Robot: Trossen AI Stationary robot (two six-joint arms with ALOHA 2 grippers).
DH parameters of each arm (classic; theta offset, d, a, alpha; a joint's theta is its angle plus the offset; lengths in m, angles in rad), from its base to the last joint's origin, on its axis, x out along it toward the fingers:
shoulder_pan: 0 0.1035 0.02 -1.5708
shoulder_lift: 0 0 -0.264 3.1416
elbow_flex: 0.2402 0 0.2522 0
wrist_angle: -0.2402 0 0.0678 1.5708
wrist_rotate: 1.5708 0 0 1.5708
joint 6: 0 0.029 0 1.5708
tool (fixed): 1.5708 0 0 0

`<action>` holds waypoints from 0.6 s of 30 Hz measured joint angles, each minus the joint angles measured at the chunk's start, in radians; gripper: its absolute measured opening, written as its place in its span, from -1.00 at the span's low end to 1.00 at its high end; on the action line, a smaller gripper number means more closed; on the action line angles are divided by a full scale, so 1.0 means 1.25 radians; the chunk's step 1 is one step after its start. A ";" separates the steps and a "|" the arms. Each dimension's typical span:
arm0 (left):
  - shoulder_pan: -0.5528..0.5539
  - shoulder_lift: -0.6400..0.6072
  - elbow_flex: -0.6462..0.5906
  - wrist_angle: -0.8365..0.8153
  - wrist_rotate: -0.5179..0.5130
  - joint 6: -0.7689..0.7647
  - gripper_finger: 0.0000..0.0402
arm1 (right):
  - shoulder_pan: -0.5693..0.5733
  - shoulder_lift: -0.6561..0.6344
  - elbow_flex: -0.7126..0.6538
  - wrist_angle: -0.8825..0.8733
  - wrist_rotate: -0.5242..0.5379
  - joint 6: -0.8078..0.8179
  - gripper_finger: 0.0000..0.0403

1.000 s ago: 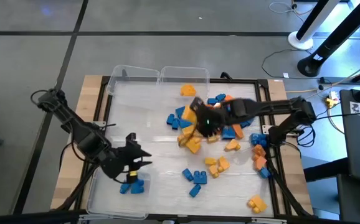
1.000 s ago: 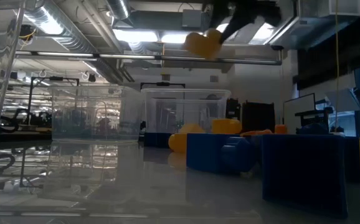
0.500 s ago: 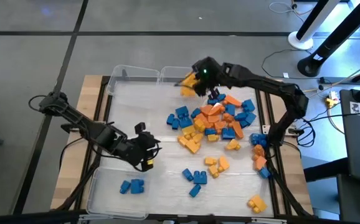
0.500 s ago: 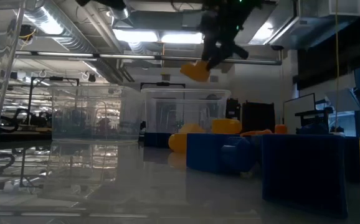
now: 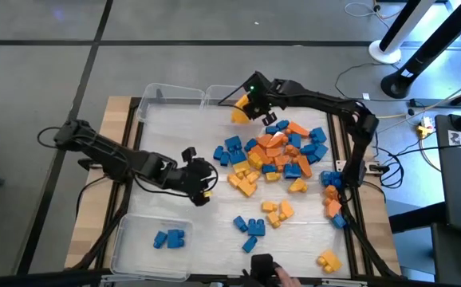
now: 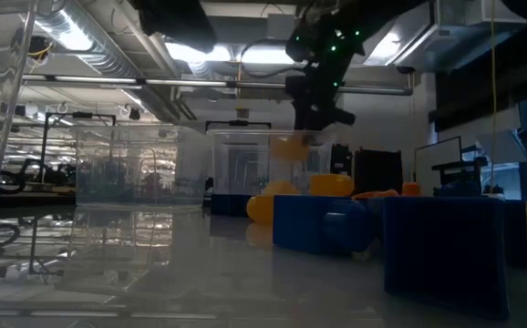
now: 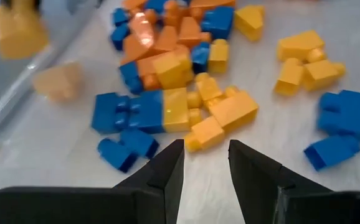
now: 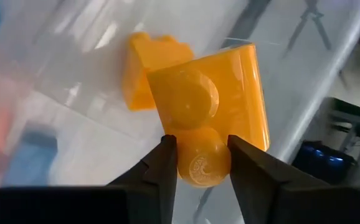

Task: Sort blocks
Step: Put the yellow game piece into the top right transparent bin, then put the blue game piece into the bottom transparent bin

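Landmark: the big pile of blocks (image 5: 274, 155) in the middle of the bench (image 5: 206, 203); blue, orange and yellow ones all mixed up
Right gripper (image 8: 198, 163): up in the air past the far side of the pile, over the far middle bin (image 5: 234, 97); its two fingers pinch a yellow block (image 8: 208, 115) by one round knob; so it is grasping that block
Block in far bin: one more yellow block (image 8: 149, 65) lies in that bin, just under the held one
Left gripper (image 7: 206, 163): high over the bench, on the left side of the pile, pointing at it; its fingers stand a little apart with nothing between them; it is let go, holding nothing
Blocks close to left gripper: a yellow block (image 7: 220, 118) and a blue block (image 7: 127, 112) sit just in front of its fingers
Near bin (image 5: 135, 251): a clear bin at the near left of the pile; two blue blocks (image 5: 169, 237) lie inside
Loose blocks: a few blue blocks (image 5: 250, 229) and yellow blocks (image 5: 277, 211) lie on the near side of the pile; more lie by the bench's right edge
Far left bin (image 5: 167, 97): a clear bin, far and left of the pile
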 joint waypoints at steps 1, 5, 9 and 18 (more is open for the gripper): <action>0.007 0.006 0.000 0.019 0.025 0.017 -0.42 | 0.000 0.005 0.000 0.002 0.000 0.008 -0.29; 0.025 0.037 0.000 0.077 0.121 0.069 -0.42 | 0.000 0.015 0.000 0.004 0.013 0.024 -0.10; 0.036 0.068 0.000 0.106 0.200 0.109 -0.42 | 0.000 0.016 0.000 0.014 0.080 0.023 0.08; 0.036 0.170 0.000 0.276 0.306 0.264 -0.42 | 0.000 0.011 0.000 -0.010 0.251 0.044 0.21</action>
